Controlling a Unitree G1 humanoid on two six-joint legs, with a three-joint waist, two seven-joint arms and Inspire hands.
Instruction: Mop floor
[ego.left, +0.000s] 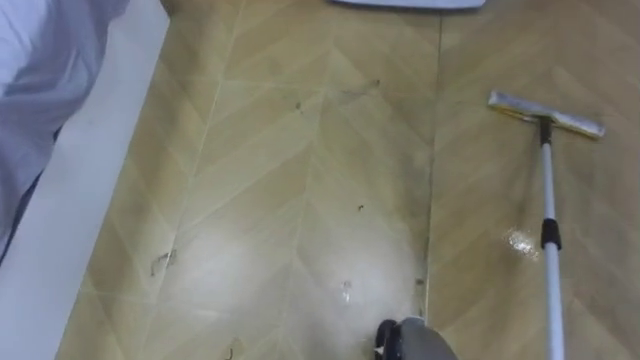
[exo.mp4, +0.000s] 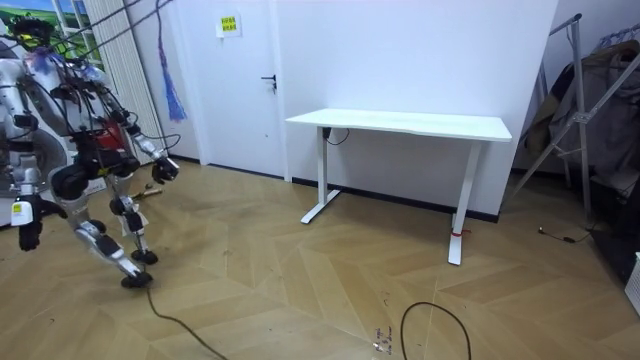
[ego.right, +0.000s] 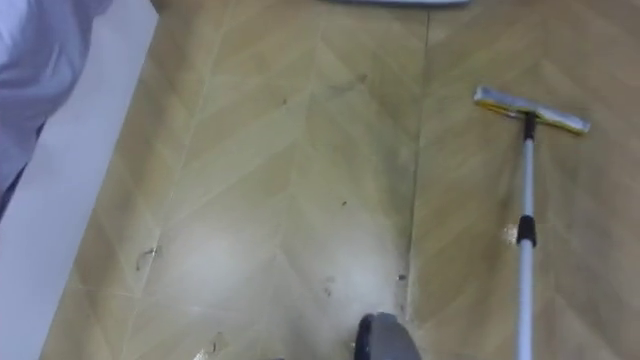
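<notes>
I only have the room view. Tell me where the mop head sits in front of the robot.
Observer: In the left eye view the flat grey rectangular mop head lies on the pale wooden herringbone floor, ahead and to the robot's right.
Operator: Give me the pole's line.
Observer: The white pole runs from the head back to the view's bottom edge, with a black collar partway along.
Operator: Report any dirt.
Observer: Small dark specks lie on the boards left of the pole.
</notes>
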